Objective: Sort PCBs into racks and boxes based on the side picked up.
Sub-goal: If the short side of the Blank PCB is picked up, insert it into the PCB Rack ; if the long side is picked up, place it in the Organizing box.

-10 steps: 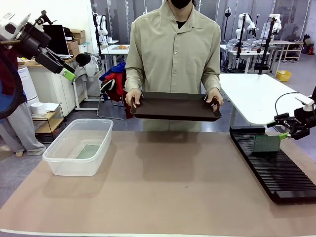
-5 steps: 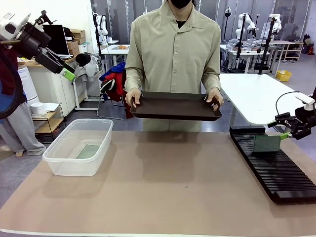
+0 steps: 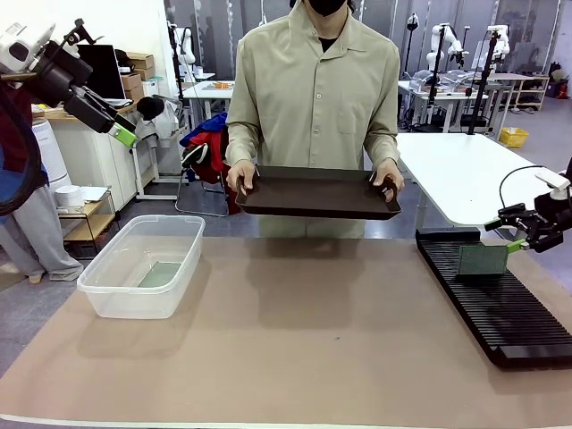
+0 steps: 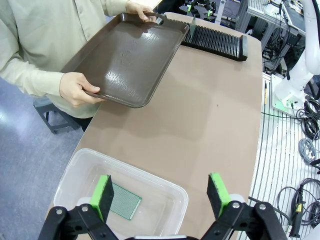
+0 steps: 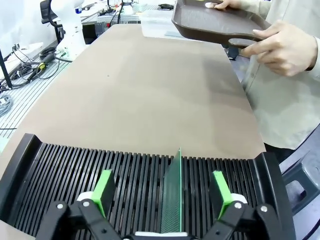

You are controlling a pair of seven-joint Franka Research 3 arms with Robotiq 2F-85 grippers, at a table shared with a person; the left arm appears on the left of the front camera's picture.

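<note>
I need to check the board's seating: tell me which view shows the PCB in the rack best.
The right wrist view: the PCB stands on edge in a slot of the rack, close up. The front view shows its face smaller; the left wrist view shows it tiny and far off.

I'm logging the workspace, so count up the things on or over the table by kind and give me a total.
Green PCBs: 2, one flat in the tub, one upright in the rack
Clear plastic tub: 1
Black slotted rack: 1
Dark brown tray, held by the person: 1
Total: 5

One PCB [image 3: 483, 260] upright in black rack [image 3: 509, 313]; other PCB [image 4: 125, 200] flat in clear tub [image 3: 116, 290].
</note>
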